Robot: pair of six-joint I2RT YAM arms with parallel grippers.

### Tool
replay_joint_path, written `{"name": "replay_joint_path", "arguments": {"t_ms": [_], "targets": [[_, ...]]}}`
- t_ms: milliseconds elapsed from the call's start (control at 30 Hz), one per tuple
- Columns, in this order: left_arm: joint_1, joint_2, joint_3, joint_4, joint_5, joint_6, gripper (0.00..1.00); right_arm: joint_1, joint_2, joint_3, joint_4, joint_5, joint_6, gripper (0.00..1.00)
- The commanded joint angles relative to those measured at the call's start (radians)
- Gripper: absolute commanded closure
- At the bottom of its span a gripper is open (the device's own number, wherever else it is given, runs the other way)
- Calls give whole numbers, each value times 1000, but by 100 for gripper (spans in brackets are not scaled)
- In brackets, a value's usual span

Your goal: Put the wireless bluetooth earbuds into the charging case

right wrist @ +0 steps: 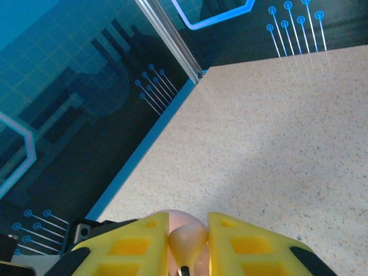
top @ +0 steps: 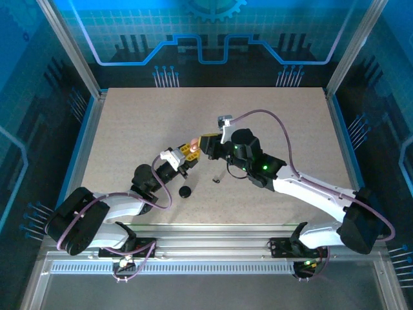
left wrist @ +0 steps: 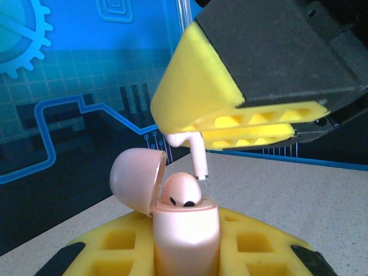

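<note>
My left gripper (top: 185, 153) is shut on a pale pink charging case (left wrist: 184, 233), held upright above the table with its lid (left wrist: 136, 178) swung open. One pink earbud (left wrist: 181, 194) sits in the case. My right gripper (top: 210, 144) is shut on the second pink earbud (left wrist: 197, 154). Its stem hangs just above the case's free slot, not touching it. In the right wrist view the yellow fingers (right wrist: 138, 247) pinch that earbud (right wrist: 187, 237), with the case lid (right wrist: 172, 217) behind it. A tiny black earbud (top: 216, 180) lies on the table.
A small round black case (top: 185, 191) rests on the table in front of the left arm, close to the black earbud. The beige tabletop (top: 277, 129) is bounded by blue rails and aluminium posts at the back corners.
</note>
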Motion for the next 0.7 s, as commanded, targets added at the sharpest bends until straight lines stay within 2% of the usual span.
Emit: {"name": "replay_joint_path", "arguments": {"t_ms": [0,667], "targets": [[-10,-20,14,35,-5,-15,90,19,-17,-2,52,22,-15,77],[-10,-36,19,35,-14,-31,89,32,19,-5,51,28,-13,77]]}}
